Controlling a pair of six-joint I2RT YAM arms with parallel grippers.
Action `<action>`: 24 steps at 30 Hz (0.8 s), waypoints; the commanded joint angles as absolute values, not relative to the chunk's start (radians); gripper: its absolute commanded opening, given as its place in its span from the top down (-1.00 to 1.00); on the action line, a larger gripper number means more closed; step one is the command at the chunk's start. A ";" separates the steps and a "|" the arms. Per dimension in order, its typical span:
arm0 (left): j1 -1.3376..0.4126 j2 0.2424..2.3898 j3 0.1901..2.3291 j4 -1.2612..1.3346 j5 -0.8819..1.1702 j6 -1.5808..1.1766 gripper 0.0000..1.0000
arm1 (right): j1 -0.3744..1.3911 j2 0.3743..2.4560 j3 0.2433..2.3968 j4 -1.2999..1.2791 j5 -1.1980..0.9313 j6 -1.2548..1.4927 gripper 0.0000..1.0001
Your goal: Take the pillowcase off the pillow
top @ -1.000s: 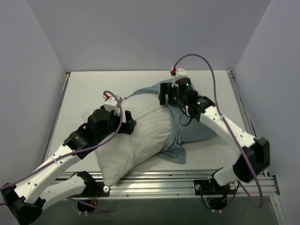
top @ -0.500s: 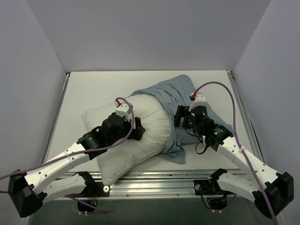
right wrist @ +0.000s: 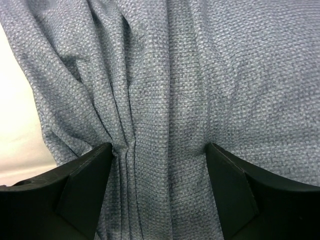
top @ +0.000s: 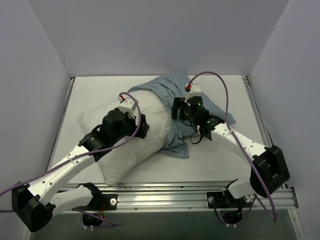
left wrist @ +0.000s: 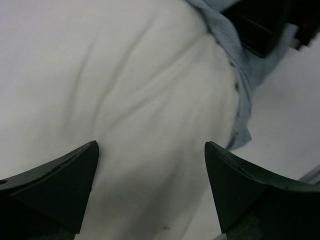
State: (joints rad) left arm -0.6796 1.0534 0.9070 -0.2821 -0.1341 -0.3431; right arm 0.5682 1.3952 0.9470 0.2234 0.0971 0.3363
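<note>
The white pillow (top: 156, 125) lies slantwise across the table, its far right end still inside the blue-grey pillowcase (top: 165, 87). My left gripper (top: 139, 126) hangs over the bare pillow (left wrist: 140, 75), open wide with only white cushion between its fingers (left wrist: 151, 150). The pillowcase's edge (left wrist: 235, 55) shows at the upper right of that view. My right gripper (top: 178, 113) is pressed into the pillowcase (right wrist: 200, 75) near its open edge, and its part-open jaws (right wrist: 159, 150) have creased fabric between them. A strip of pillow (right wrist: 15, 115) shows at the left.
The white table (top: 225, 165) is boxed in by pale walls on three sides. An aluminium rail (top: 175, 190) runs along the near edge by the arm bases. Purple cables loop above both wrists.
The pillow and pillowcase have shifted left and away. My right gripper swung near, then back toward the far left with the fabric. My left gripper moved slightly right over the pillow.
</note>
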 commanded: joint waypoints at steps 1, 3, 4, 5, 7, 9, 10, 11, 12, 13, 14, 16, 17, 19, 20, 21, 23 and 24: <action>-0.855 1.078 1.003 -0.370 -0.144 -0.125 -0.88 | 0.557 1.469 1.031 0.203 0.078 0.285 -0.42; -0.937 1.113 1.020 -0.390 -0.303 -0.042 -0.88 | 0.543 1.483 1.055 0.189 0.069 0.288 -0.42; -0.981 1.132 1.025 -0.397 -0.339 -0.028 -0.88 | 0.540 1.489 1.071 0.187 0.055 0.294 -0.42; -0.994 1.150 1.031 -0.402 -0.368 -0.020 -0.88 | 0.537 1.489 1.075 0.187 0.048 0.298 -0.43; -1.029 1.212 1.034 -0.393 -0.458 -0.002 -0.88 | 0.537 1.485 1.074 0.189 0.034 0.307 -0.44; -1.092 1.271 1.031 -0.358 -0.520 0.029 -0.88 | 0.537 1.474 1.068 0.187 0.023 0.313 -0.46; -1.110 1.293 1.032 -0.347 -0.579 0.031 -0.88 | 0.537 1.464 1.056 0.186 0.021 0.316 -0.47; -1.133 1.333 1.034 -0.333 -0.598 0.029 -0.88 | 0.535 1.457 1.049 0.183 0.025 0.318 -0.48; -1.138 1.348 1.035 -0.327 -0.623 0.015 -0.88 | 0.537 1.451 1.045 0.180 0.026 0.319 -0.49; -1.138 1.365 1.029 -0.321 -0.670 -0.021 -0.88 | 0.537 1.437 1.039 0.176 0.026 0.319 -0.50; -1.140 1.390 1.023 -0.302 -0.692 -0.032 -0.88 | 0.537 1.428 1.026 0.172 0.025 0.322 -0.51; -1.138 1.410 0.994 -0.287 -0.728 -0.076 -0.88 | 0.538 1.401 1.011 0.169 0.011 0.325 -0.51; -1.135 1.426 0.982 -0.263 -0.754 -0.087 -0.88 | 0.540 1.390 0.993 0.167 0.011 0.327 -0.53; -1.124 1.443 0.962 -0.250 -0.775 -0.136 -0.89 | 0.541 1.355 0.974 0.164 -0.032 0.328 -0.54; -1.118 1.460 0.950 -0.244 -0.778 -0.155 -0.89 | 0.546 1.341 0.954 0.163 -0.037 0.330 -0.54; -1.105 1.466 0.943 -0.241 -0.776 -0.173 -0.90 | 0.546 1.327 0.944 0.163 -0.040 0.336 -0.54; -1.091 1.483 0.922 -0.229 -0.769 -0.213 -0.99 | 0.548 1.286 0.924 0.161 -0.043 0.339 -0.54; -1.085 1.488 0.916 -0.224 -0.749 -0.224 -1.00 | 0.548 1.272 0.904 0.160 -0.043 0.341 -0.54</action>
